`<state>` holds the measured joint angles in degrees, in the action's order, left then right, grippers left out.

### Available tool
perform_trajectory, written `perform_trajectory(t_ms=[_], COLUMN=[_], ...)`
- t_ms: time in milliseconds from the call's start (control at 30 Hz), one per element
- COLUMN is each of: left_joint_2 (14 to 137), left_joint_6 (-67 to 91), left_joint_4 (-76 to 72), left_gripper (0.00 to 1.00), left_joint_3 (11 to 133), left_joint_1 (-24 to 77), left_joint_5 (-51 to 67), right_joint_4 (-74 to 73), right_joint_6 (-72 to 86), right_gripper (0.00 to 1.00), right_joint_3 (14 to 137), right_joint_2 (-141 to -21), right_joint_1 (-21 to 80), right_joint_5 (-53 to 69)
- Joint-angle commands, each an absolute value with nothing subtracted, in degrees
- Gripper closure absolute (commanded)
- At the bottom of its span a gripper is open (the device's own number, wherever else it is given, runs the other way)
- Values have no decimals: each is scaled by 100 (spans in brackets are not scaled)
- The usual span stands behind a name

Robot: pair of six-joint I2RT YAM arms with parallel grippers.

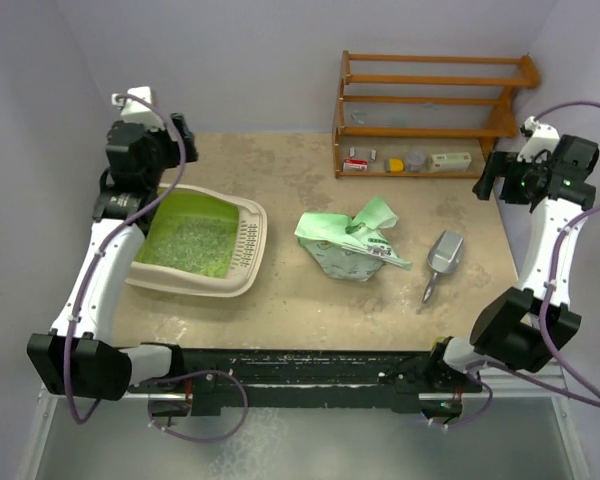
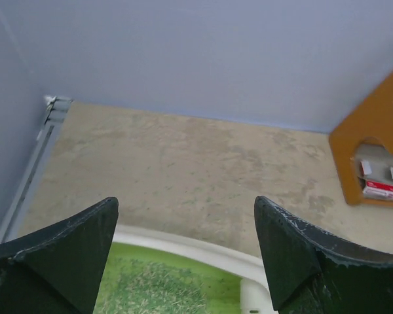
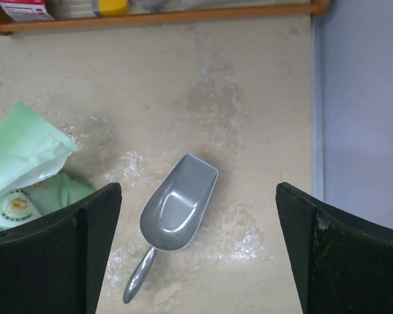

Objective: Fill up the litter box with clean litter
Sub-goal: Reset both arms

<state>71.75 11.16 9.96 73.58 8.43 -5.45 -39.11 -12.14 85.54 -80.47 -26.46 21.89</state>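
Your litter box [image 1: 192, 287] sits front-left, clean litter [image 1: 188, 243] loose over its green floor. Granules scatter easily, so move them in the metal scoop [image 3: 178, 204], taken by its thin, slick handle. Left gripper [image 2: 185, 203] and right gripper [image 3: 198, 190] gape wide, empty. Open table [image 1: 280, 170] beyond; wooden shelf [image 1: 435, 80] bounds the back.

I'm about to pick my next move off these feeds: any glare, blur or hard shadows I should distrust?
Top external: even, soft light, faint shadows only, litter box and scoop crisp. Left wrist: the litter at the bottom edge looks slightly soft; the near jaws are dark, with little detail. Right wrist: scoop sharp, mild sheen on the metal, no blown-out glare.
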Motion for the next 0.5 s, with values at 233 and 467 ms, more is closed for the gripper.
perform_trajectory(t_ms=[233, 467], left_joint_2=[6075, 5690], left_joint_6=[1923, 1868], left_joint_4=[1069, 1046], left_gripper=[20, 21], left_joint_3=[6335, 5943], left_joint_1=[448, 448], left_joint_5=[66, 193], right_joint_4=[-2846, -2758], right_joint_6=[-666, -489], right_gripper=[0, 0], right_joint_3=[7375, 6999], right_joint_2=[-6585, -6117], right_joint_1=[-2777, -2777], right_joint_5=[3211, 3251])
